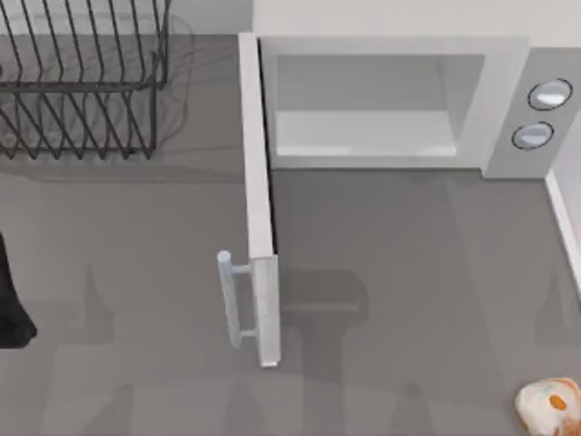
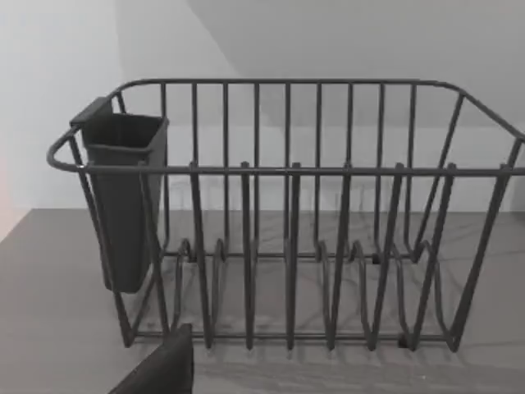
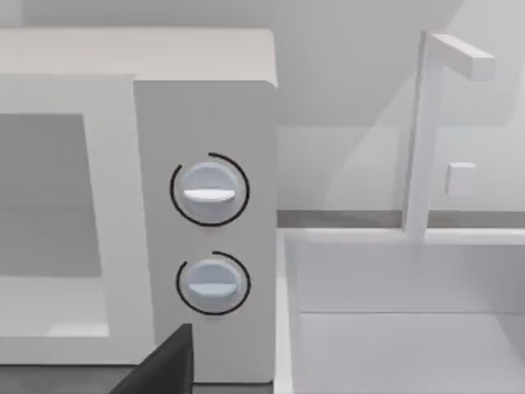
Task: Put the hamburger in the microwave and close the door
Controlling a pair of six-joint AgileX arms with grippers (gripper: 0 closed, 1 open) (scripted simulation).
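A: Where was the hamburger (image 1: 550, 407)?

B: It lay on the grey worktop (image 1: 418, 300), at the top view's lower right corner, well apart from the microwave (image 1: 399, 100). Nothing touched it.

A: And the microwave?

B: It stood at the far side of the worktop, right of centre in the top view. Its cavity (image 1: 368, 109) lay bare, pale inside. The grey side panel (image 3: 205, 222) sat to the right of the cavity, carrying two round silvery knobs, the upper knob (image 3: 209, 190) directly above the lower knob (image 3: 212, 282).

A: The door?

B: The door (image 1: 258, 191) was swung fully open, standing edge-on toward the camera from the microwave's left front corner. Its bar handle (image 1: 231, 300) sat on the left face, near the free end.

A: What about the claws?

B: I could not tell whether either was apart or together. A dark piece of the left arm (image 1: 13, 304) sat at the top view's left edge. The left wrist camera faced a black wire rack (image 2: 287, 213) with a dark cup (image 2: 125, 197) hung at one end; that rack stood at the far left of the worktop. The right wrist camera faced the knob panel, with a white box-like fixture (image 3: 402, 279) just beside the microwave.
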